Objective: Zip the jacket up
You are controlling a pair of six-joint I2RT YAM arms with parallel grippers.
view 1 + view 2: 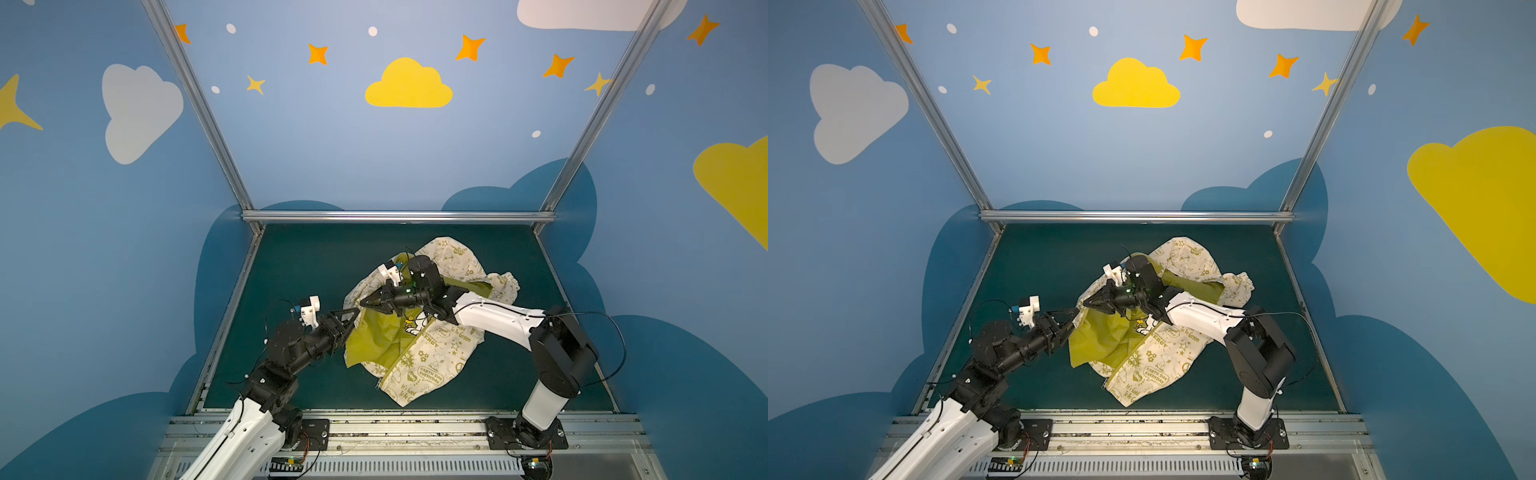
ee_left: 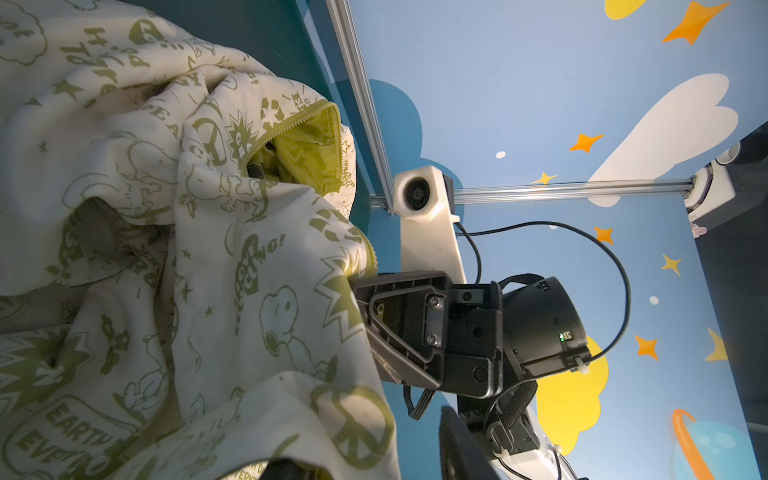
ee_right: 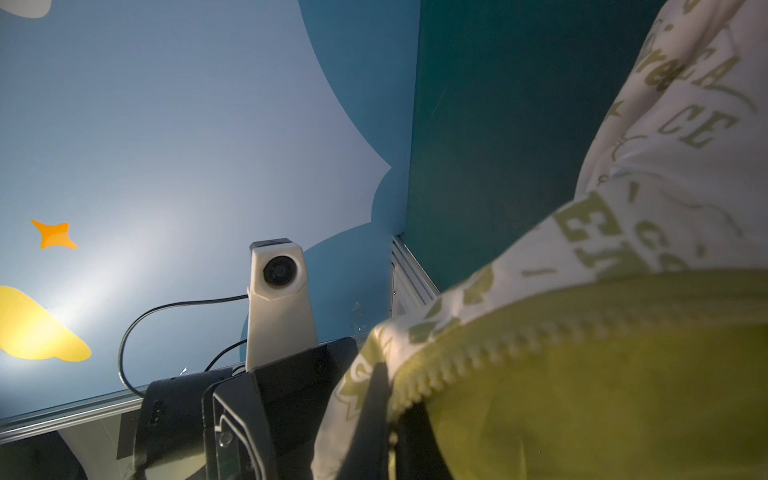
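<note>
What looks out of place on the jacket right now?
The jacket is bunched and twisted rather than lying flat. One front panel is flipped open, exposing the olive lining, so the zipper edges sit well apart. The right hand pinches the upper zipper edge. No tear or damage shows.

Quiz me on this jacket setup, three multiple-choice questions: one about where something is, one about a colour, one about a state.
1. Where does the jacket lie?
A. On the dark green table
B. Hanging from a hook
C. Inside a box

2. What colour is its lining?
A. Red
B. Olive green
C. Black

3. How is the right gripper?
A. Open above bare table
B. Parked at its base
C. Shut on the jacket's zipper edge

Answers: 1 A, both top views show it crumpled on the table. 2 B, the folded-back front shows green. 3 C, the left wrist view shows fabric pinched at its tip.
</note>
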